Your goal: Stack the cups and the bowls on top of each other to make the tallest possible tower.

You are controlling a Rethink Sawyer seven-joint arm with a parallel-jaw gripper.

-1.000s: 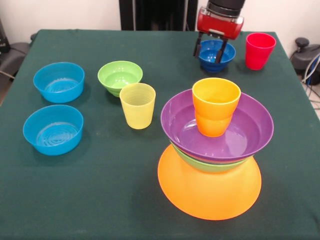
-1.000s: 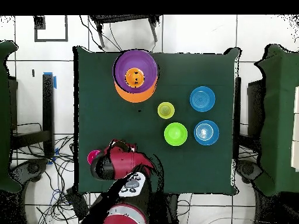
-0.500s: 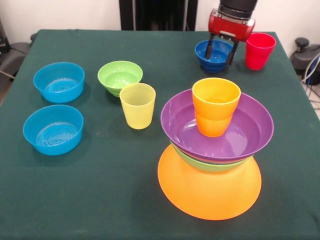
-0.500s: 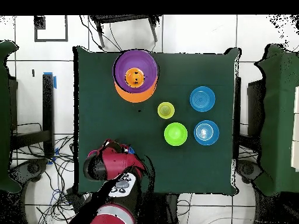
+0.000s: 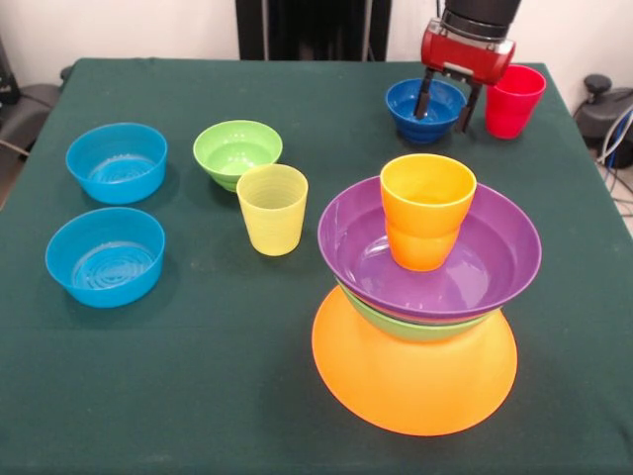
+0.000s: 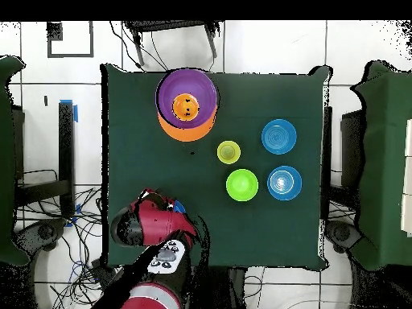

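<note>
The arm comes down from above, gripper [image 5: 446, 103] upright with jaws open over the dark blue bowl's [image 5: 417, 109] rim beside the red cup [image 5: 513, 100].

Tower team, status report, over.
Gripper open, empty, between dark blue bowl and red cup. Tower topped by orange cup. Nothing obstructing.
</note>
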